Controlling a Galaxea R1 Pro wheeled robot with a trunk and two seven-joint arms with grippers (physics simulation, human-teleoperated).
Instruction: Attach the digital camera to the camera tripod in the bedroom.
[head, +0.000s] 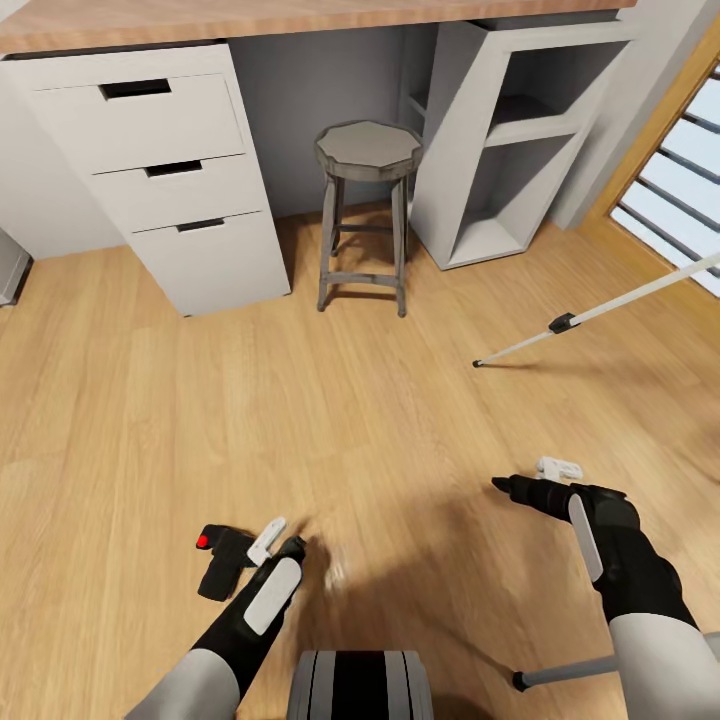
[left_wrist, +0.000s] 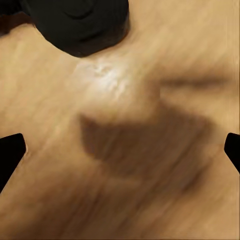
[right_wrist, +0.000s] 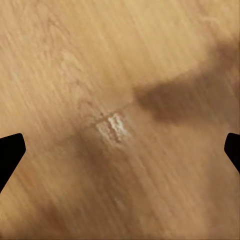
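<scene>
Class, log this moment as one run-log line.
digital camera: on floor, ungrasped | left gripper: open, beside it | right gripper: open | camera tripod: leg visible

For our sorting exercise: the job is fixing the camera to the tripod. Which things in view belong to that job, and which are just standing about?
Belonging to the job:
camera, on the floor beside the left pincer
tripod, two legs showing
right pincer

Just standing about:
stool
drawers
shelf unit
window
</scene>
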